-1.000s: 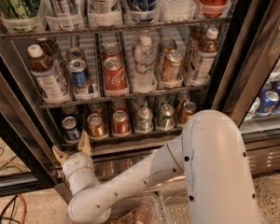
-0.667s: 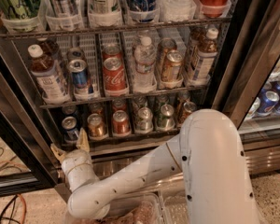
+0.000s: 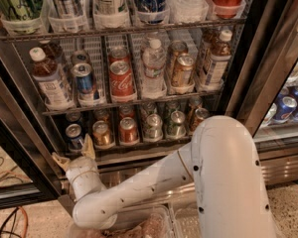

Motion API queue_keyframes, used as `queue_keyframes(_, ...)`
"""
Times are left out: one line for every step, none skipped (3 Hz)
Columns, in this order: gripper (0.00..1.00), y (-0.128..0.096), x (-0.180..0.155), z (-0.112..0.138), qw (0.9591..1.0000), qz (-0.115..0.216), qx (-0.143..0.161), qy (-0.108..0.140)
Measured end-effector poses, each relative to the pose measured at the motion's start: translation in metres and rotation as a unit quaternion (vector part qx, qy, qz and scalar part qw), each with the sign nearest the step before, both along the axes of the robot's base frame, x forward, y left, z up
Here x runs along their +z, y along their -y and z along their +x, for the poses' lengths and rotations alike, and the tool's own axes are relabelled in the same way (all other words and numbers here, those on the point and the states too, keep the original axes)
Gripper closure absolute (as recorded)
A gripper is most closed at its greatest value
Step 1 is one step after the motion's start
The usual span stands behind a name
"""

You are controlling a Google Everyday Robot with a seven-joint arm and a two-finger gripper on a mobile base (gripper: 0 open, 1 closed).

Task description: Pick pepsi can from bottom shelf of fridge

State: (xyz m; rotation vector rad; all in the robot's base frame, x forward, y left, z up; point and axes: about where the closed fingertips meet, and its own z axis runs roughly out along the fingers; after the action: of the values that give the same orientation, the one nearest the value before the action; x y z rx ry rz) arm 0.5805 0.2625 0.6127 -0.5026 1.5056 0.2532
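Observation:
The pepsi can (image 3: 74,134), short and dark blue with a silver top, stands at the left end of the bottom shelf (image 3: 139,149) of the fridge (image 3: 249,58). Beside it stand short gold, red and silver cans. My gripper (image 3: 73,153) is just below and in front of the pepsi can, at the shelf's front rail. Its two tan fingers (image 3: 88,146) are spread apart and hold nothing. The white arm (image 3: 218,172) fills the lower right of the view.
The middle rack holds a taller blue can (image 3: 84,81), red cola cans (image 3: 121,77) and bottles (image 3: 48,78). The dark door frame (image 3: 20,152) runs down the left. A second cooler with blue cans (image 3: 285,107) is at right. A clear tray (image 3: 149,224) lies below the arm.
My gripper has edged slightly toward the bottom shelf's left end. The cans have not moved.

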Motion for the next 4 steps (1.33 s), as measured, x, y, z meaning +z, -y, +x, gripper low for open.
queue_keyframes(0.29,0.000,-0.001,0.002,1.0000,0.002,0.000,-0.001)
queue_keyframes(0.47,0.001,-0.001,0.000,1.0000,0.003,-0.001,-0.001)
queue_keyframes(0.52,0.002,-0.001,-0.004,1.0000,0.003,-0.001,-0.001)
queue_keyframes(0.48,0.015,-0.010,0.035,0.9997,0.011,-0.021,-0.010)
